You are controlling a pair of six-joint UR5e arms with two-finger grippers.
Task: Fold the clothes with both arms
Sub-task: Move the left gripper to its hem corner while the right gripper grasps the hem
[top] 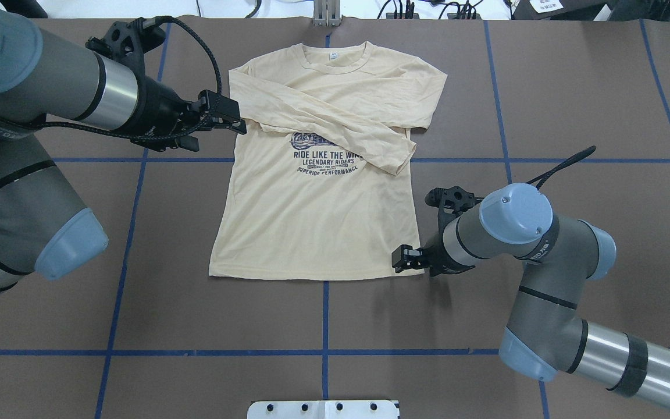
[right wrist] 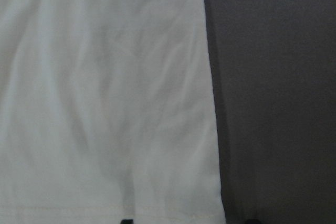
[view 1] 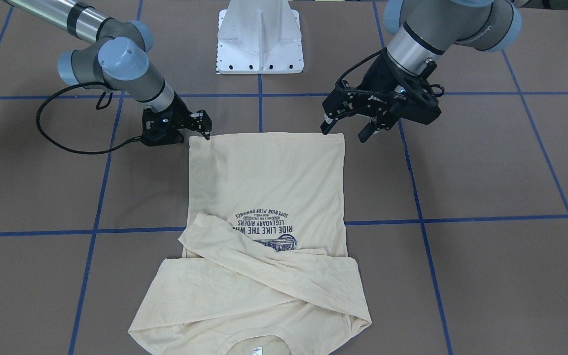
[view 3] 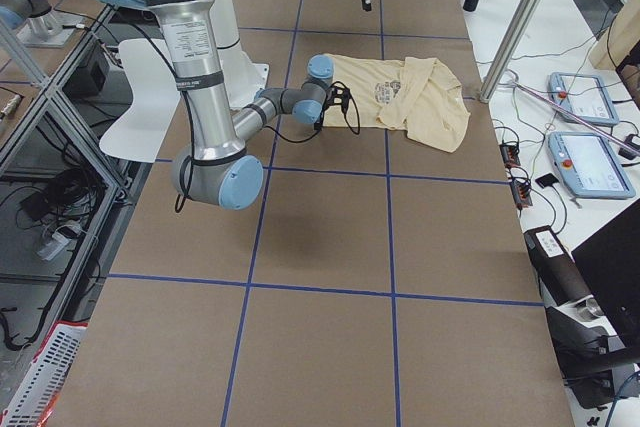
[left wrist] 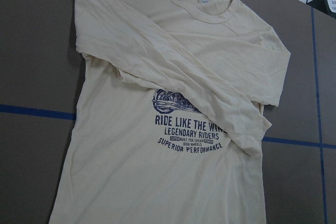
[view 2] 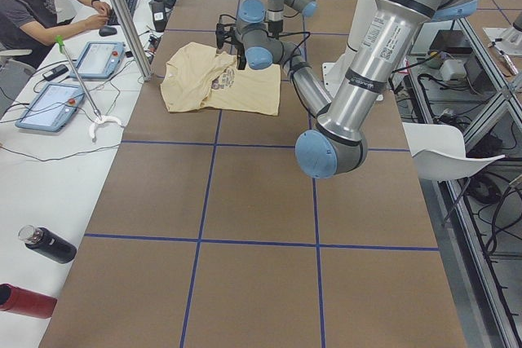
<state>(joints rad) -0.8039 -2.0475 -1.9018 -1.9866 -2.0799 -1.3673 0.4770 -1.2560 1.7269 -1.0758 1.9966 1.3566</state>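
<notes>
Cream shirt (top: 312, 227) flat on brown table (top: 573, 87)

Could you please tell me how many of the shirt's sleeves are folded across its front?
2. The diagonal sleeve crosses the print from the shoulder on the robot's left; the other sleeve folds in from the opposite shoulder, lying partly beneath it.

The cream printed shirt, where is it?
In the overhead view the cream long-sleeved shirt lies flat, collar farthest from the robot, with the black right gripper at its near right hem corner.
</notes>
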